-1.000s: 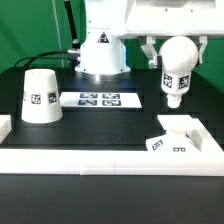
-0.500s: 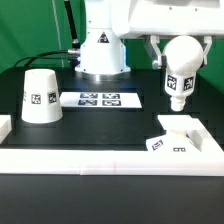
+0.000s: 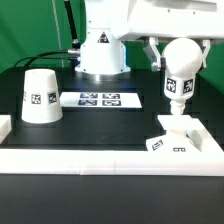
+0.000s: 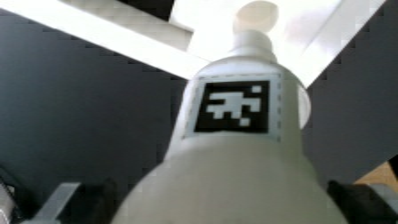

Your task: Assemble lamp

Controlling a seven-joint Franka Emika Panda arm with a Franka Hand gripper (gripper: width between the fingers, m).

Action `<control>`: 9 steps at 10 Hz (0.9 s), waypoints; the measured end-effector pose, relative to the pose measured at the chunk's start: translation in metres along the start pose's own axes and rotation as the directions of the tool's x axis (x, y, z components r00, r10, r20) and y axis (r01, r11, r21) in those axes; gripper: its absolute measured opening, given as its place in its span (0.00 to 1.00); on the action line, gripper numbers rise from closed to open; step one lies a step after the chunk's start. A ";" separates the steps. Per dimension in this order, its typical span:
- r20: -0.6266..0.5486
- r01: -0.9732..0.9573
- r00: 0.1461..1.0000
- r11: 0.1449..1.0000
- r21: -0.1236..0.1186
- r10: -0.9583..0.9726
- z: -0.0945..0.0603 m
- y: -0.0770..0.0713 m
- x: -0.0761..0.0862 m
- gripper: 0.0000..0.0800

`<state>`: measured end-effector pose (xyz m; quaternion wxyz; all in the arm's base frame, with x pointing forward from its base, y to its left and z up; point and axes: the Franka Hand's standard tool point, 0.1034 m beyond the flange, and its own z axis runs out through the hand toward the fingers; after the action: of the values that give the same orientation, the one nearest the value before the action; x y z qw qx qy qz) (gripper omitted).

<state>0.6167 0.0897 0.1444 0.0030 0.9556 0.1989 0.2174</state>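
Exterior view has the gripper [image 3: 178, 52] closed on the round head of the bulb [image 3: 177, 72], stem pointing down just above the base [image 3: 182, 132], presumably so it can be lowered straight into the base, whose opening is hidden here. Well to the exterior view's left of the base, past the marker board [image 3: 98, 99], the shade [image 3: 40, 96] stands mouth-down, its inside unseen, likely parked until the bulb is seated.
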 end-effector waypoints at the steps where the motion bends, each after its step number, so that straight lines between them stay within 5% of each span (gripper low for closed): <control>1: 0.003 -0.001 1.000 1.000 0.000 0.001 0.001 0.000 -0.001 0.72; 9: 0.022 0.003 1.000 1.000 0.009 -0.003 0.011 -0.006 -0.009 0.72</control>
<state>0.6109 0.0927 0.1303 0.0011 0.9576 0.2013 0.2061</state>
